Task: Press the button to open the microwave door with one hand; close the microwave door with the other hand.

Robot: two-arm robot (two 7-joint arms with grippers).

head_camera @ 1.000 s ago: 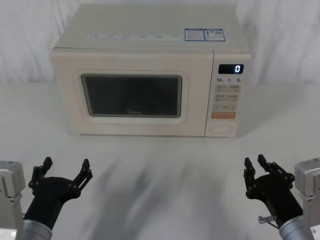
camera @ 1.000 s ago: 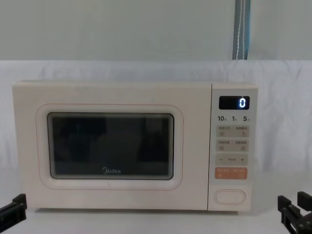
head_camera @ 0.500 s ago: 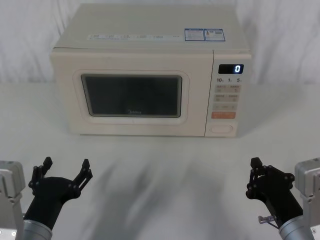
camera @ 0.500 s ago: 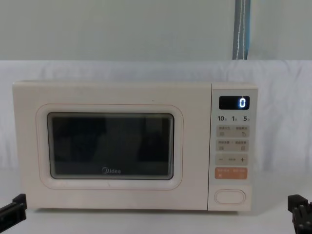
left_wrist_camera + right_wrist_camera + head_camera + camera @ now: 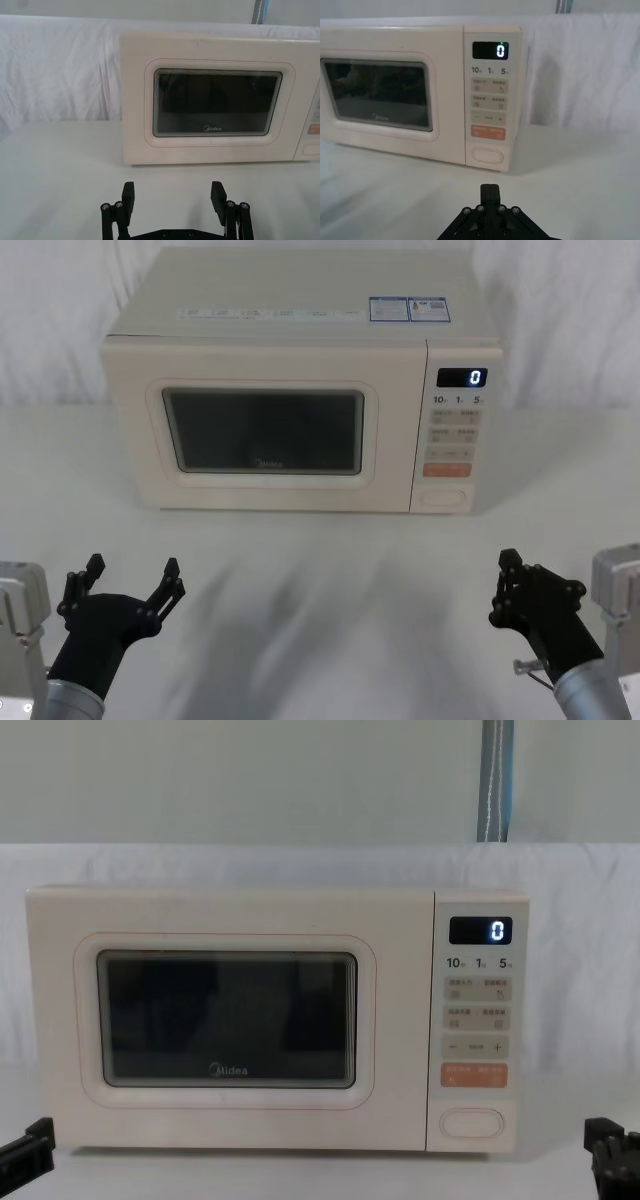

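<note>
On the table (image 5: 330,600) before the closed microwave door (image 5: 262,445), the right claw (image 5: 508,568) is pinched together, the left claw (image 5: 132,575) spread, both empty.

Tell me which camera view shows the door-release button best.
The chest view: the button faces the camera squarely, large and unobstructed. The right wrist view shows it clearly but obliquely; the head view shows it small; the left wrist view cuts it at the frame edge.

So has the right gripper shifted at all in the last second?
Yes. In the head view the right gripper has shut its jaws and stays in about the same spot, well in front of the microwave. The left gripper hangs open, unmoved.
</note>
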